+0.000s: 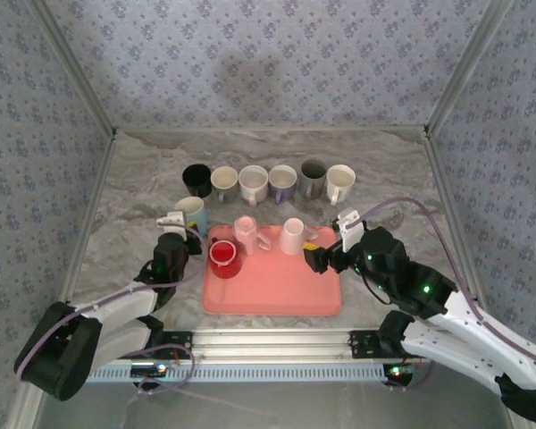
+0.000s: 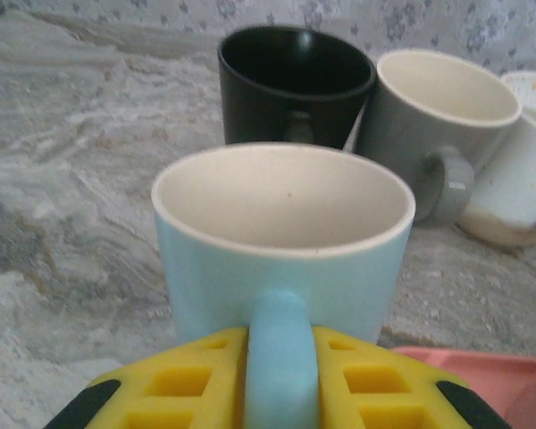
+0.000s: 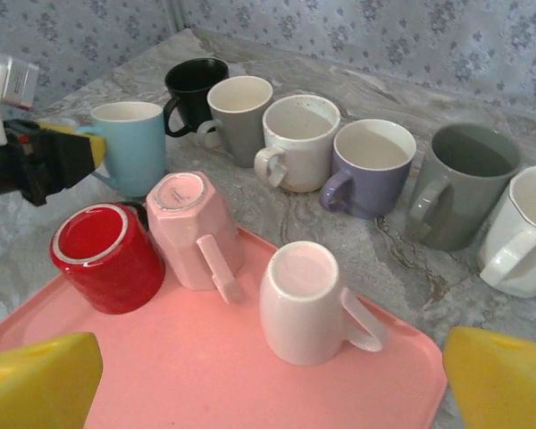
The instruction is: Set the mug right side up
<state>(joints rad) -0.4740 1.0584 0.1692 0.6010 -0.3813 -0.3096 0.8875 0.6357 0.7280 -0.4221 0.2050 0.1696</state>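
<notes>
if the left claw point(image 2: 281, 380) is drawn back before its pads are clear of the handle, the light blue mug point(image 2: 277, 268) could be dragged or tipped away from the black mug point(image 2: 295, 85) beyond it. the handle is closed on by that claw from the near side. the mug is stood upright on the bench point(image 2: 71, 223), just left of the pink tray point(image 3: 205, 357). the right claw point(image 1: 314, 257) is held wide open at the tray's right edge, empty

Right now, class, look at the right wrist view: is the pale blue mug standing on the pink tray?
No, the pale blue mug stands upright on the marble table beside the pink tray.
</notes>
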